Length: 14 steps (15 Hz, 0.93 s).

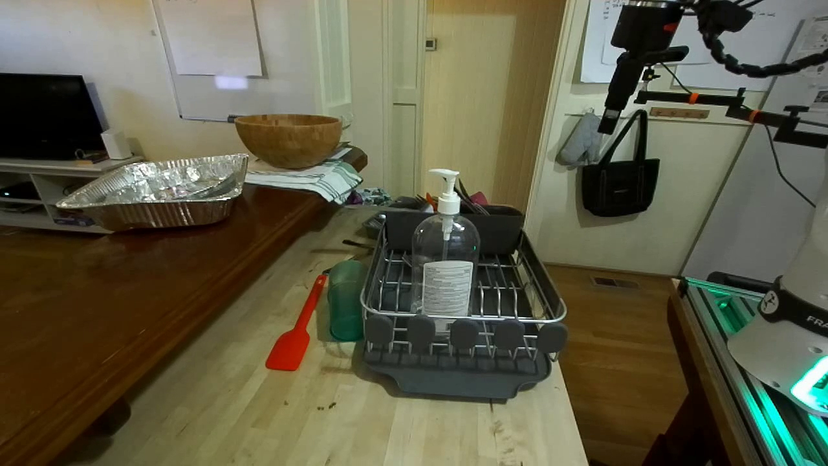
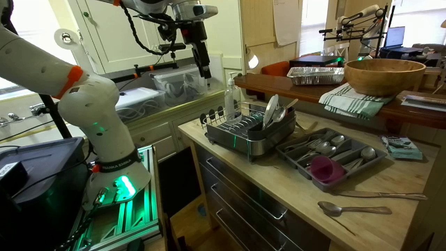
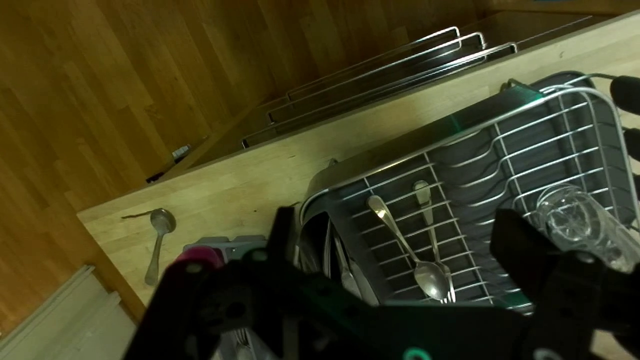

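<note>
My gripper (image 3: 395, 217) is open and empty, with its dark fingers wide apart in the wrist view. It hangs in the air above the dish rack, and also shows in both exterior views (image 1: 609, 122) (image 2: 205, 72). The grey dish rack (image 1: 550, 285) (image 2: 258, 146) stands on the wooden counter. Between the fingers in the wrist view, a spoon (image 3: 392, 227) and a fork (image 3: 425, 200) lie in the rack. A clear pump bottle (image 1: 446, 246) (image 2: 232, 101) stands upright in the rack. A utensil holder (image 2: 284, 123) at the rack's end holds cutlery.
A grey cutlery tray (image 2: 303, 167) with a magenta cup (image 2: 325, 169) sits beside the rack. A knife (image 2: 383, 195) and spoon (image 2: 362, 209) lie near it. A red spatula (image 1: 294, 340) and green cup (image 1: 346, 301) lie beside the rack. A wooden bowl (image 1: 288, 139) and foil trays (image 1: 174, 213) stand on the higher ledge.
</note>
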{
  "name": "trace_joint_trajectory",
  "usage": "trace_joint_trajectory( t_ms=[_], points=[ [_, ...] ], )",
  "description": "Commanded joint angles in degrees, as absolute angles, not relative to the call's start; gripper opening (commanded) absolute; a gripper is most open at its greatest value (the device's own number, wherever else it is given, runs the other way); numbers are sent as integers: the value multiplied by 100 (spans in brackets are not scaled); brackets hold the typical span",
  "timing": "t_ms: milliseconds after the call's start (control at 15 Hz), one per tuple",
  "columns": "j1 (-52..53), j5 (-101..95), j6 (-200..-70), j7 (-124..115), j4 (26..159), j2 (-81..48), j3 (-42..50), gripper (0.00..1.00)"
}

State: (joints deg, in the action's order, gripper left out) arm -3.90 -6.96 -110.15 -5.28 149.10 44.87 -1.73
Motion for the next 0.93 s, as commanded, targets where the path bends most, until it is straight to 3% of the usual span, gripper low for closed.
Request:
trace_joint_trajectory(
  t_ms=[0,467,533,867],
  points=[
    [-626,-772,-11481,-217,15107,4673,428,100],
    [-625,-102,-12572,848,14361,3716,1731,100],
    [-846,-357,-12411,709,14676,4157,1421,100],
    [-802,-108,-12480,873,14379,3751,1588,100]
  ],
)
